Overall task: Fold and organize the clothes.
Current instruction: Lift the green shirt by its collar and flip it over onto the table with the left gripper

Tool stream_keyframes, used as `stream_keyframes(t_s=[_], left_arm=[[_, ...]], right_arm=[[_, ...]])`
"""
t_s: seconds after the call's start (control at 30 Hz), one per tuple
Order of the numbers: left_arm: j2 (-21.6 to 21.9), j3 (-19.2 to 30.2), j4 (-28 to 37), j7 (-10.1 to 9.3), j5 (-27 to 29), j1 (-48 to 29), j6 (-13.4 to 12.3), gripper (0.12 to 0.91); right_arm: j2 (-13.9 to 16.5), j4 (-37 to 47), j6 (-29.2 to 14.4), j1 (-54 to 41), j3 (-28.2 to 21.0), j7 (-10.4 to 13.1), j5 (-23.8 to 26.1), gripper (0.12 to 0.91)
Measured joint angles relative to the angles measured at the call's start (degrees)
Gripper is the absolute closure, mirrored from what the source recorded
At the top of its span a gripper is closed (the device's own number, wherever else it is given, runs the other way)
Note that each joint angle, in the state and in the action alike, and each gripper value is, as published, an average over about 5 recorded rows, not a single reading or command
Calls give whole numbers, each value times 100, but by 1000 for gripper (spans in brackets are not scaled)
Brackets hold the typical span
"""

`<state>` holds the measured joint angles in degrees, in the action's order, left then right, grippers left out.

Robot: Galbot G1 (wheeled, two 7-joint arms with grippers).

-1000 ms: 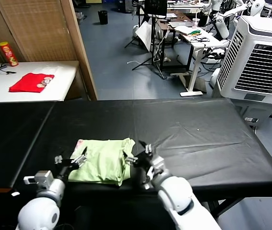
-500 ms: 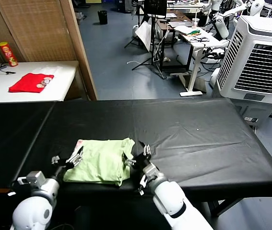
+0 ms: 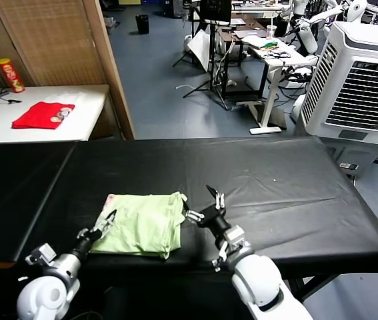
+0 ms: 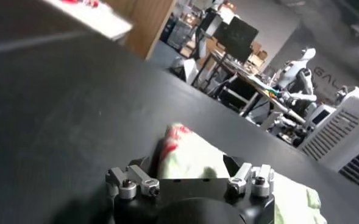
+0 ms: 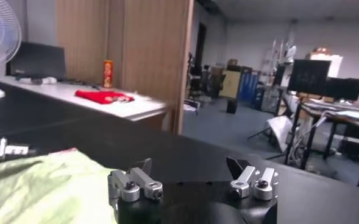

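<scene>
The clothes are one pale green T-shirt, folded into a rough rectangle near the front of the black table. A red-pink print shows at its far left corner. My left gripper is open at the shirt's near left edge. In the left wrist view the fabric lies just beyond and between its spread fingertips. My right gripper is open just right of the shirt's right edge, with nothing between its fingers. The shirt lies off to its side.
A white side table at the back left holds a bright red cloth and a red can. A wooden partition stands behind the black table. A white air cooler is at the right. The table's front edge runs just below the shirt.
My right gripper has drawn away from the shirt's right edge, moving right and farther back. My left gripper has come down at the shirt's near left edge. The shirt stays put.
</scene>
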<state>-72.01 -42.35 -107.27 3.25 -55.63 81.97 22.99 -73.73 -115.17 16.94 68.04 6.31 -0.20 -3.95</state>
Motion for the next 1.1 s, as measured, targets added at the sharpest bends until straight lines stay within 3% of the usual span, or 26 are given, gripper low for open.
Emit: stream_keyframes(t_s=[0.1,0.33,0.43,0.57,0.67,0.87,1.1], left_arm=[[-18,-67,49,-26,-380,-9,53,339],[-106,-210,198,-83,-899,7,38,730],[-174,-225,186,-92,-923,21,14,856],[-231,-222,87,-126,-688,24,-38,876],[-207,-225,-13,-176,-193,7,-62,883],[50,-394,-161,-268,1363,-15,-90,883],[681,-820,-360,-252,3223,208,-455,883]], right_arm=[[-32,-48,-8,48,15,-2,25,227],[-59,-119,-16,134,35,-3,71,227],[-76,-133,-41,174,52,-3,118,227],[-121,-143,-102,248,83,1,263,227],[-175,-168,-85,335,128,25,413,227],[-277,-254,-4,585,211,6,784,227],[-376,-344,-2,827,238,27,1007,227]])
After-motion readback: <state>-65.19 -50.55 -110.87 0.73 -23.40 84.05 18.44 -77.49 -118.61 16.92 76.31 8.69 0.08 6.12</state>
